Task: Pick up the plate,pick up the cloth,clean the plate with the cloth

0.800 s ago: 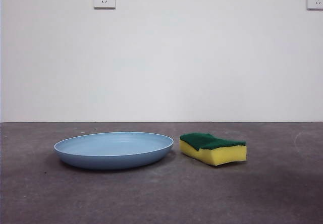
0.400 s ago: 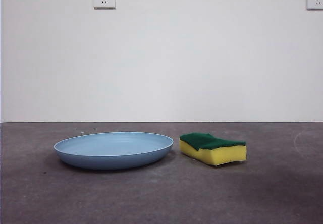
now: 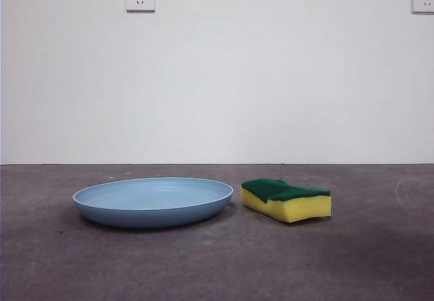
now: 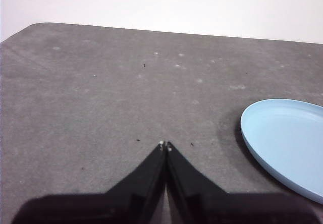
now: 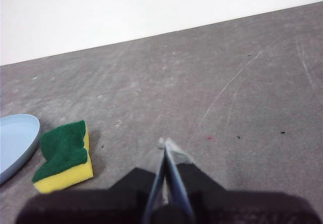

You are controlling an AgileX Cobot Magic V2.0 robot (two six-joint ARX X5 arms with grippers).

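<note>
Left gripper, closed and empty, hovers nearest the plate; right gripper, also closed, faces bare table beside the sponge.

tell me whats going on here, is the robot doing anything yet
Nothing is being handled yet. The light-blue plate and the yellow-and-green sponge lie side by side on the grey table, close but apart. The left gripper is shut above bare table beside the plate, and the right gripper is shut off to the side of the sponge, neither touching anything.
</note>
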